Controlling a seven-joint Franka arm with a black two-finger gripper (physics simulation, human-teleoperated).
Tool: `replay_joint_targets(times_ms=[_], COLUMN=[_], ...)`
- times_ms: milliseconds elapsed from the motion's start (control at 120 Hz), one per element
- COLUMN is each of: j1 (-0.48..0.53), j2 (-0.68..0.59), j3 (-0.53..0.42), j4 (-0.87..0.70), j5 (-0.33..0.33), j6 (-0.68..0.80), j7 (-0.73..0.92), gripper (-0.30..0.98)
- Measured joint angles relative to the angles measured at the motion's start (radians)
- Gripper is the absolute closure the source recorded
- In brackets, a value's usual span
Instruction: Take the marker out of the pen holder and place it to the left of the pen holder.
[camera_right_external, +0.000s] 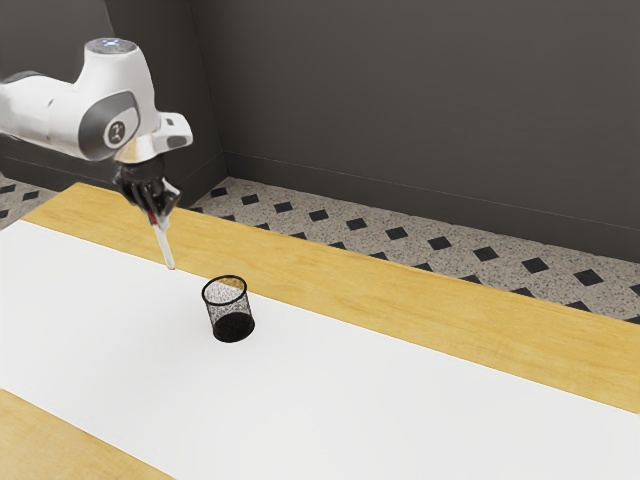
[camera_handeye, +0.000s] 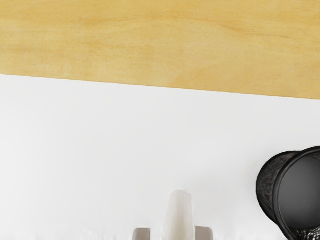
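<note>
White covering (camera_right_external: 400, 410) lies along the yellow wooden tabletop (camera_right_external: 450, 305), with dark walls (camera_right_external: 420, 100) and a diamond-patterned floor (camera_right_external: 340, 230) beyond. The end effector (camera_right_external: 157, 212) pinches the marker (camera_right_external: 165, 248), tip down in mid-air, near the upright black mesh pen holder (camera_right_external: 233, 327).

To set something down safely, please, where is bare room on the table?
The white runner is bare from the pen holder toward the exterior view's right, and toward the near wooden strip. Crowded: beside the holder, where the gripper holds the marker above.
</note>
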Motion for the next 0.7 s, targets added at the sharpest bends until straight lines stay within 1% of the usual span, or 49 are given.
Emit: replay_joint_targets(times_ms=[75, 142, 258, 383, 450, 500, 642, 700], j1=[0.005, 0.034, 0.076, 0.092, 0.111, 0.118, 0.122, 0.122], j2=[0.141, 0.276, 0.484, 0.655, 0.725, 0.759, 0.782, 0.75], j3=[0.004, 0.005, 0.001, -0.011, -0.039, -0.05, -0.058, -0.054], j4=[0.172, 0.321, 0.538, 0.754, 0.858, 0.9, 0.912, 0.865], j5=[-0.016, -0.036, -0.058, -0.067, -0.069, -0.07, -0.09, -0.096], j6=[-0.17, -0.313, -0.509, -0.659, -0.71, -0.731, -0.762, -0.759], j7=[-0.003, -0.002, 0.005, 0.021, 0.031, 0.039, 0.055, 0.061], gripper=[0.77, 0.77, 0.77, 0.76, 0.76, 0.76, 0.44, 0.34])
